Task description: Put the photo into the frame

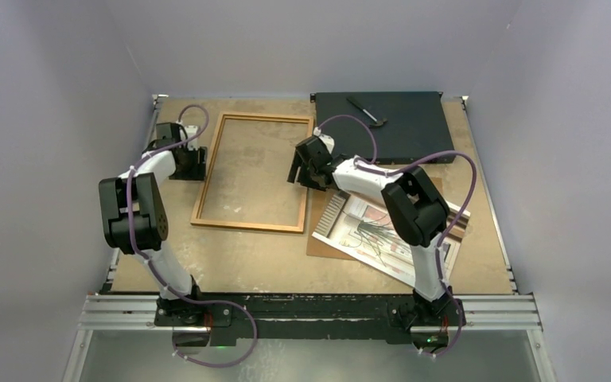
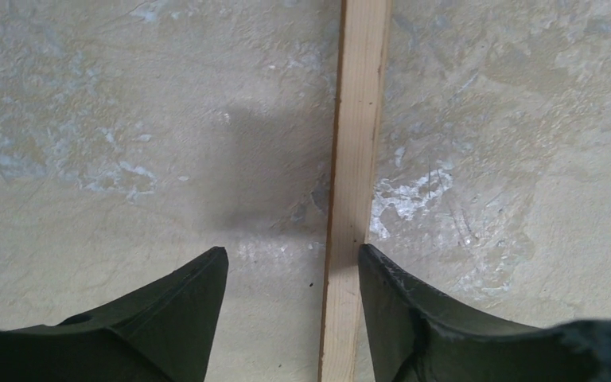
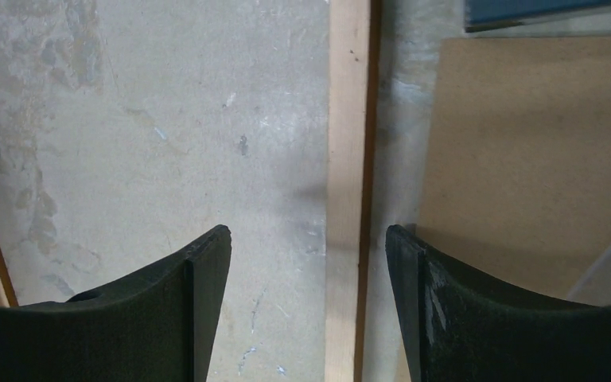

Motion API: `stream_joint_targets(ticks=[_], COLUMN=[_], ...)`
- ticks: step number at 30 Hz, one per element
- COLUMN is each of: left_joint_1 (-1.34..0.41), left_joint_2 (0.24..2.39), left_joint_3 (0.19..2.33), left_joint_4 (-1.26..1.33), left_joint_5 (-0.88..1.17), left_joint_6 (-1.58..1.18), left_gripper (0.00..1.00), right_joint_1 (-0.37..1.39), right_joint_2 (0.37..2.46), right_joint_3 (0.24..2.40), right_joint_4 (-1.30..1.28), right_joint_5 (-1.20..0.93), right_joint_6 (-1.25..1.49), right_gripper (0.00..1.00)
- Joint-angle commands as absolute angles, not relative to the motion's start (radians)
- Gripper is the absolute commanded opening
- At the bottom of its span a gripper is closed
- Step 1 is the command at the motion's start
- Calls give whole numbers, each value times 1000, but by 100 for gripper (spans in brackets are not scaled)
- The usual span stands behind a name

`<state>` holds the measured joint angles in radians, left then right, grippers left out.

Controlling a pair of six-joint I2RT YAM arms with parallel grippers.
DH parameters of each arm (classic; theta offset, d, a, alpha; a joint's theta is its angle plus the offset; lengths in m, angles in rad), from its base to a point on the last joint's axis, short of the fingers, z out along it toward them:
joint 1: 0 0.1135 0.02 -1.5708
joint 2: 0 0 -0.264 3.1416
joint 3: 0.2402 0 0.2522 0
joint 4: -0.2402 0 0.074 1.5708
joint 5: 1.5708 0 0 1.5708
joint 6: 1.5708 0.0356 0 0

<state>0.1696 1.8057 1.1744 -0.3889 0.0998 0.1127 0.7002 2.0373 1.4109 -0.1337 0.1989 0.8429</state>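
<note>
Pale grey walls (image 1: 302,40) enclose a scuffed (whitish-patched) tan tabletop (image 1: 231,263).

My left gripper (image 2: 290,259) points down at a slant, jaws apart, and my left arm (image 1: 131,211) folds high at the elbow. My right gripper (image 3: 306,239) faces down too, jaws wide, my right arm (image 1: 414,203) reaching forward and inward.

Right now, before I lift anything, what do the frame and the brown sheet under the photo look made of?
The frame: wood, pale and seemingly unvarnished up close, with faint lengthwise grain along the rail; it reads orange-brown from above. The brown sheet: probably hardboard or stiff card, with a matte, even, fine-fibred surface and straight cut edges.
</note>
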Motion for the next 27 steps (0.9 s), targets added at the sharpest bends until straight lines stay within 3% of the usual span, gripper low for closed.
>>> stream_joint_targets(ticks=[1,9,22,27], left_joint_1=[168,175,284,286], left_joint_2=[1812,1745,1594,1570], left_joint_3=[1135,1021,886,990], left_joint_4=[-341,-334,-387,-480], left_joint_5=[65,27,25,81], left_joint_6=[114,177,302,277], left_gripper=[56,49,49,58], right_joint_1=[721,769,873,878], right_joint_2=[2066,2105,2110,2018], right_joint_3=[1469,1500,1486,1481], right_joint_4=[-157,-153,-146,-171], right_joint_5=[210,200,189,244], right_joint_6=[804,792,819,847], right_gripper=[73,71,68,73])
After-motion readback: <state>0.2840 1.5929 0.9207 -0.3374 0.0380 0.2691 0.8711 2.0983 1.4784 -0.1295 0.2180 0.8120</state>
